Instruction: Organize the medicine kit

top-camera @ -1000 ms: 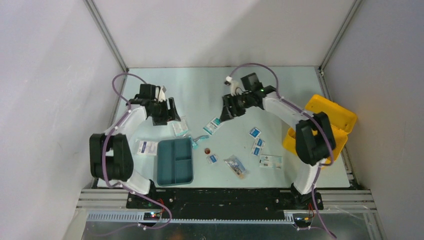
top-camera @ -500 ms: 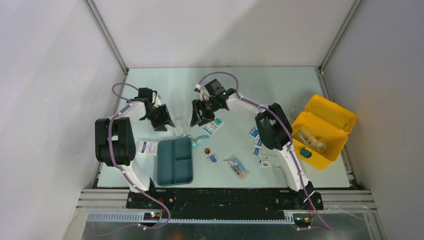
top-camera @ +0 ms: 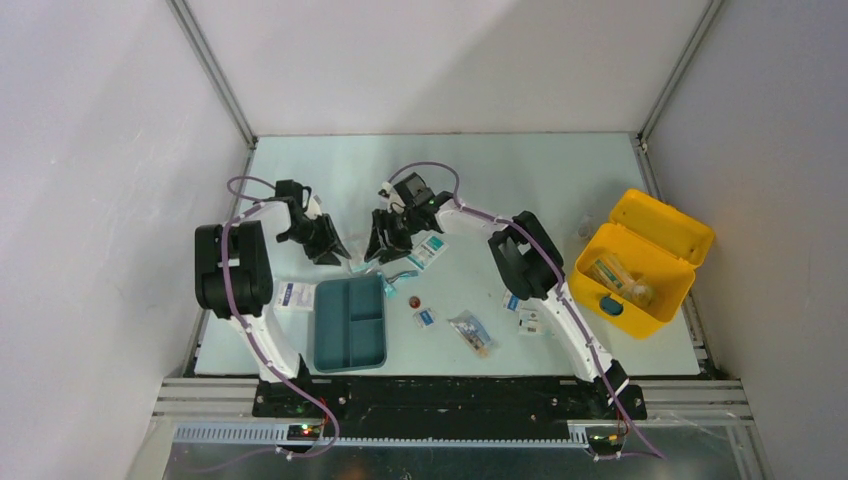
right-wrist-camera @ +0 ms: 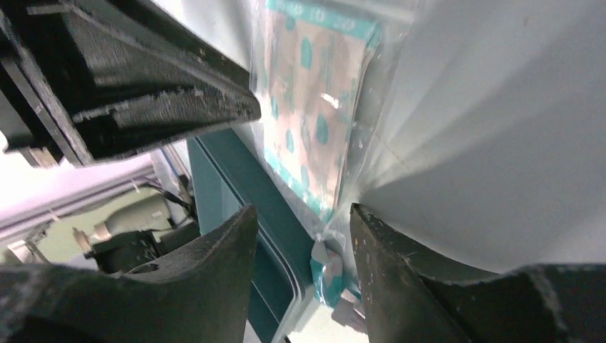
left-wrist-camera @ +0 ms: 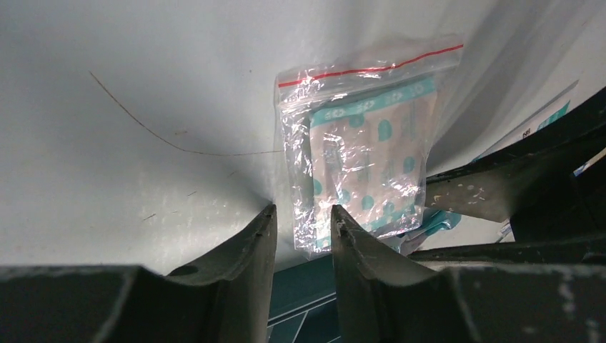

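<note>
Clear crinkly bag just beyond tray far rim | left gripper narrowly parted astride 1 corner, unclamped | right gripper half-open astride another corner, gripping nothing

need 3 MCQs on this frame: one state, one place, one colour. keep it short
1. The lid of the medicine kit is:
A) open
B) latched shut
C) lying apart from the case

2. Where is the teal tray?
A) inside the kit
B) on the table, near edge, left side
C) at the far right corner

3. The seal stripe on the clear zip bag is:
A) green
B) black
C) red

Answers:
1 A, the lid leans back and the contents show.
2 B, the top view shows it flat at the near left.
3 C, a red line runs along the bag's top in the left wrist view.
</note>
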Robot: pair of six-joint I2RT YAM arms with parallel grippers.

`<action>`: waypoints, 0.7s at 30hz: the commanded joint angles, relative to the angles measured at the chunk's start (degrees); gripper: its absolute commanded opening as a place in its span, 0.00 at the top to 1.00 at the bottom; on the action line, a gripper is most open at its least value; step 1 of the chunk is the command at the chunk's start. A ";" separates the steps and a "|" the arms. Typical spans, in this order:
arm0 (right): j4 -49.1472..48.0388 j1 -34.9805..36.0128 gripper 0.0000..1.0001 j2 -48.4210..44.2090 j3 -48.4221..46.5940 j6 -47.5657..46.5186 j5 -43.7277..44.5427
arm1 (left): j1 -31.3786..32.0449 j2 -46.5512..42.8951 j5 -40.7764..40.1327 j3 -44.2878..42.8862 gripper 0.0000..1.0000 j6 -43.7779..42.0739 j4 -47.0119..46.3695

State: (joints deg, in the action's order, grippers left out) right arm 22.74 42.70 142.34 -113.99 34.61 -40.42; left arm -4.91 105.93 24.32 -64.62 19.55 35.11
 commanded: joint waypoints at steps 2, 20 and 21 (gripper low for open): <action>-3.74 0.38 0.51 4.16 -2.86 4.80 0.60 | 0.07 0.96 1.01 -1.39 0.62 0.33 -0.22; -2.81 -7.85 1.00 -24.49 16.28 -14.64 7.99 | 0.11 -16.29 -4.08 0.81 0.30 -4.60 -2.73; -3.02 -8.58 1.00 -28.64 18.57 -15.26 8.92 | 0.18 -17.38 -3.04 1.12 0.29 -4.83 -3.06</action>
State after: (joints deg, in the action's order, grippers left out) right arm 21.80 38.41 130.28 -99.37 27.33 -36.29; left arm -4.80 97.43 20.78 -64.01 17.34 34.92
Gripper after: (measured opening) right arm 0.009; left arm 0.694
